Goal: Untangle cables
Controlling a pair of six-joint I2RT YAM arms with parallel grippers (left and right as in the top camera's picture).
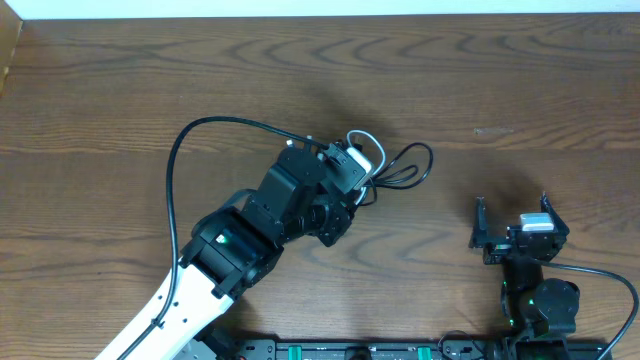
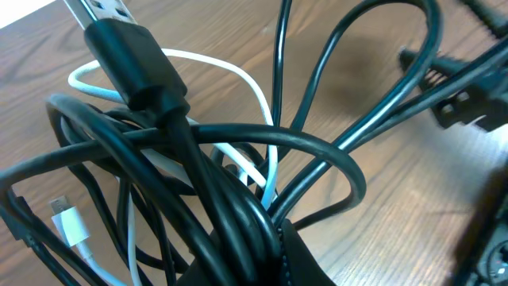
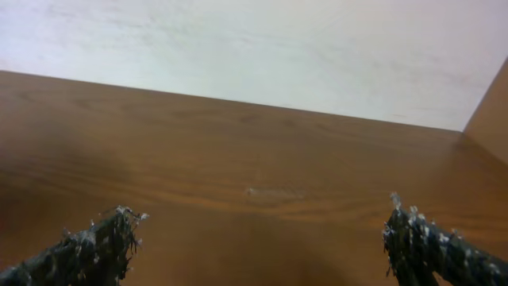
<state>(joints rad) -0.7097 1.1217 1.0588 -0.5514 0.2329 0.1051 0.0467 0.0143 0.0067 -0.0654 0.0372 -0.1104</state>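
Tangled cables (image 2: 198, 175) clamped in left pincer (image 1: 358, 175), right pincer (image 3: 258, 216) well apart, agape

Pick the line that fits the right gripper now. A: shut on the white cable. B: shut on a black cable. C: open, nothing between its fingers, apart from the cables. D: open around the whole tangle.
C: the right wrist view shows the right gripper with its fingers wide apart and only bare table between them, and overhead the cables lie well apart from it.
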